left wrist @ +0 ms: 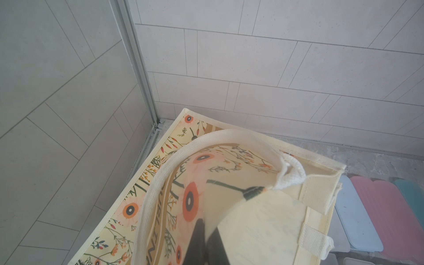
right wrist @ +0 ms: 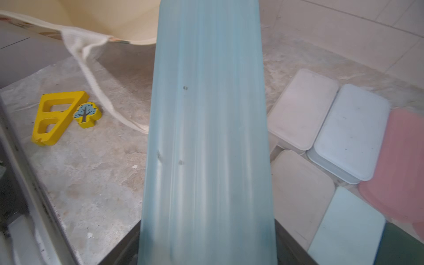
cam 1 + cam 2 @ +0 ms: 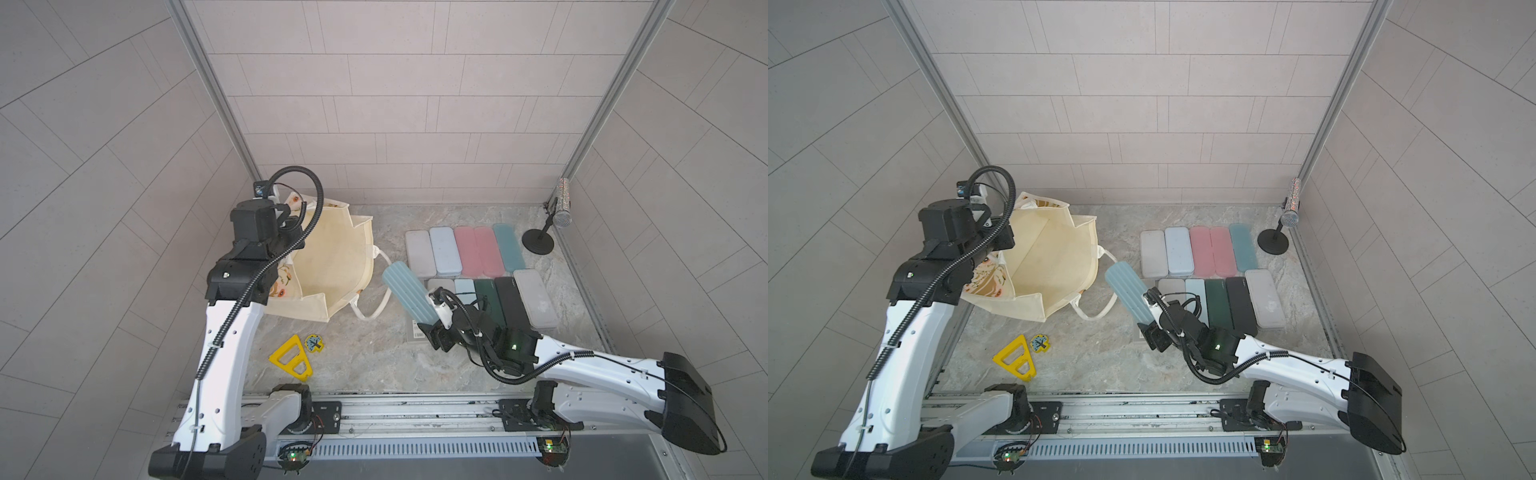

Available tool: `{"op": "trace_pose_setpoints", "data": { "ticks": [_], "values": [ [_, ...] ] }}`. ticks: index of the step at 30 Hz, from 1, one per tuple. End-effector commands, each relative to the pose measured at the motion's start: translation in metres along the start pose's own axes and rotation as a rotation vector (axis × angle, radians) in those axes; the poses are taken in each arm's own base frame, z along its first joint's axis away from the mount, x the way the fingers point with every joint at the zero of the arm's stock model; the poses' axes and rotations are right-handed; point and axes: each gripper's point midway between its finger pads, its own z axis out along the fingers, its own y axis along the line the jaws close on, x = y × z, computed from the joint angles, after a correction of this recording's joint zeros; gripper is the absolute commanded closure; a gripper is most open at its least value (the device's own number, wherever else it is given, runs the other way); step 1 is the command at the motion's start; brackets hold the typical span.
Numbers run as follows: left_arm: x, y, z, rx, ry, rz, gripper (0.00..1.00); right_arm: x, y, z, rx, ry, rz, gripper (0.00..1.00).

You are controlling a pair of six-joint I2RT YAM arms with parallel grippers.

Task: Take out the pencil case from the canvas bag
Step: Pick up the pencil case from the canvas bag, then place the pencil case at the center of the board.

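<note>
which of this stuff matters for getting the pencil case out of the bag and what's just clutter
Job:
canvas bag
ribbed blue pencil case, already out of it

Lying about:
rows of other cases
yellow triangle
tree block
microphone

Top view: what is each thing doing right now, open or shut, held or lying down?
Bag: open, nothing seen inside.
Left gripper: shut on bag's rim.
Pencil case: out of bag, held in the air.
Right gripper: shut on pencil case.
Other cases: closed, flat, two rows.
Microphone: tilted on its stand.
</note>
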Motion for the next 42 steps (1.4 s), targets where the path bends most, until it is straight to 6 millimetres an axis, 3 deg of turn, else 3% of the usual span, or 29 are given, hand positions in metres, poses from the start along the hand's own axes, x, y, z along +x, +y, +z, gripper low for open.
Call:
{"op": "trace_pose_setpoints", "data": {
  "ticks": [1, 5, 14, 19, 26, 31, 42],
  "values": [
    [-0.041, 0.016, -0.042, -0.063, -0.158, -0.011, 1.0, -0.012, -0.033, -0.001, 0.182, -0.077, 0.009, 0.26],
    [-0.054, 0.021, -0.064, -0.073, -0.204, -0.017, 1.0, -0.016, -0.053, 0.02, 0.244, -0.017, 0.127, 0.26],
    [-0.078, 0.003, -0.112, 0.055, -0.29, -0.041, 1.0, -0.05, -0.065, 0.095, 0.295, 0.055, 0.35, 0.27],
    [-0.085, 0.004, -0.132, 0.05, -0.316, -0.017, 1.0, -0.067, -0.06, 0.142, 0.32, 0.099, 0.405, 0.27],
    [-0.087, 0.012, -0.138, -0.007, -0.326, 0.018, 1.0, -0.073, -0.06, 0.203, 0.377, 0.127, 0.448, 0.27],
    [-0.087, 0.012, -0.139, -0.01, -0.328, 0.024, 1.0, -0.065, -0.064, 0.236, 0.428, 0.168, 0.427, 0.28],
    [-0.087, 0.007, -0.139, 0.016, -0.328, 0.023, 1.0, -0.054, -0.083, 0.268, 0.518, 0.205, 0.378, 0.27]
  ]
}}
